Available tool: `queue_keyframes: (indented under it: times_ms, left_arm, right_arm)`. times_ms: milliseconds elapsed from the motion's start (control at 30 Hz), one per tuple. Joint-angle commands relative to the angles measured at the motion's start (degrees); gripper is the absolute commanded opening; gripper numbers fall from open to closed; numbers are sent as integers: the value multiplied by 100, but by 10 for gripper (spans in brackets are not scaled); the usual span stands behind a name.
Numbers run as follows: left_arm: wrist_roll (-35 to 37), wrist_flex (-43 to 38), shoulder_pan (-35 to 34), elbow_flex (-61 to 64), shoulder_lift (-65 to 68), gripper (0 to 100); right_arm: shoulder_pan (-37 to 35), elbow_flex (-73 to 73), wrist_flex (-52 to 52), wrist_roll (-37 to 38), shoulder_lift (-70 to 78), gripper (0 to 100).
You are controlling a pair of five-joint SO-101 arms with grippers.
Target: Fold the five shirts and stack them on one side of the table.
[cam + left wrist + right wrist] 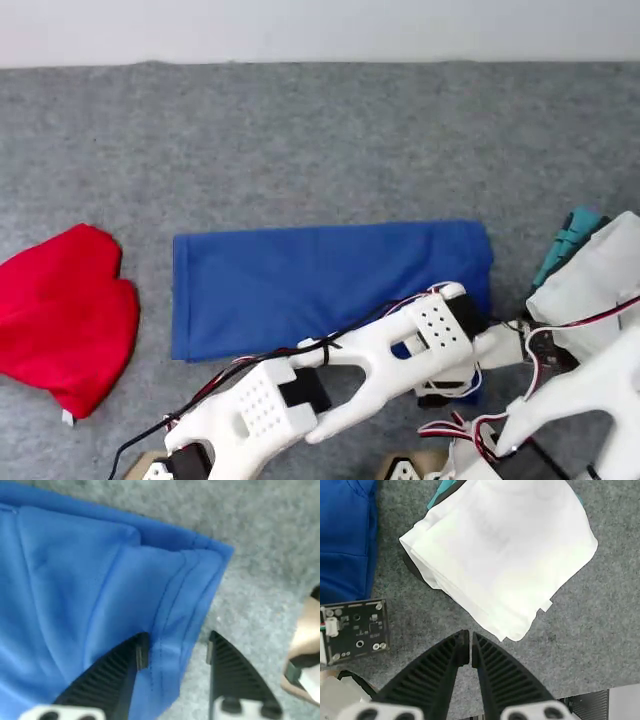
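— Where does your left gripper (175,652) stand?
— At a corner of the blue shirt (90,595), jaws spread wide: one finger is on the cloth, the other on the grey mat (260,595), with the stitched hem between them.
— And your right gripper (470,647)?
— Clenched on nothing, above the mat just beside the folded white shirt (505,550), with a teal shirt (437,497) peeking from under it. Your blue shirt lies folded long mid-table, and the red shirt (65,315) is well apart at the left edge
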Motion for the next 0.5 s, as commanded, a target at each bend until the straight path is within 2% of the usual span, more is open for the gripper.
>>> queue_keyframes:
  times_ms: [0,133,467]
  left_arm:
    - [-18,35,-62,-418,79,115]
    - [-53,35,-62,-462,18,16]
    - [-176,211,-246,-462,-879,15]
  right_arm:
    - [66,-18,224,18,-207,23]
    - [66,-18,224,18,-207,23]
    - [66,-18,224,18,-207,23]
